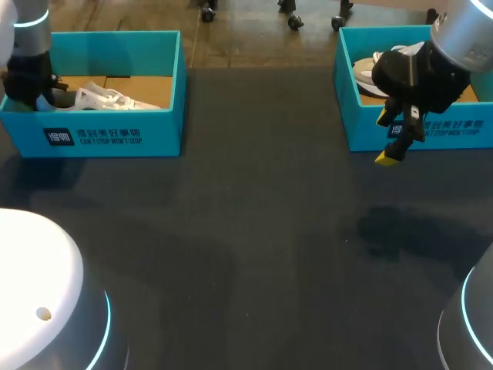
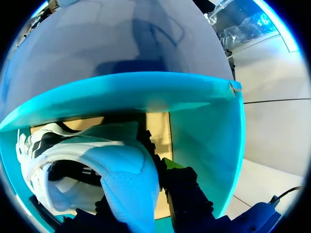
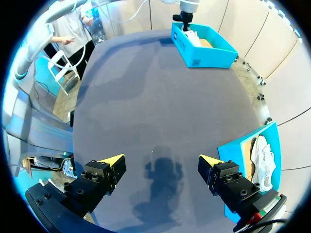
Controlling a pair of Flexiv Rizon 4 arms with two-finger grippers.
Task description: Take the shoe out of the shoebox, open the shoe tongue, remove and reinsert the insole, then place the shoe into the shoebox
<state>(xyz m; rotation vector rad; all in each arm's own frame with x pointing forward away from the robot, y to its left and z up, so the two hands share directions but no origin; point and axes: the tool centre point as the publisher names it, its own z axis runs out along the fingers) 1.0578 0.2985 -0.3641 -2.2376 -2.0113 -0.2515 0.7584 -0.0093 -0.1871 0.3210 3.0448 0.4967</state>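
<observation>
Dark grey table fills the head view, with a teal shoebox at each far corner. On the left side, the left shoebox holds a white shoe standing upright on the cardboard floor. The left gripper is down inside this box at the shoe's end nearest the left wall. In the left wrist view a pale padded part of the shoe's upper stands between the black fingers, which press it from both sides. One yellow-green tip shows just past it; the other is hidden behind the shoe. Whether that flap is the tongue or the heel collar I cannot tell.

At the right, the right shoebox contains a second shoe, grey and white. The right gripper hangs above bare table just in front of this box's near wall, its fingers spread wide with nothing between them and its shadow on the surface beneath.
</observation>
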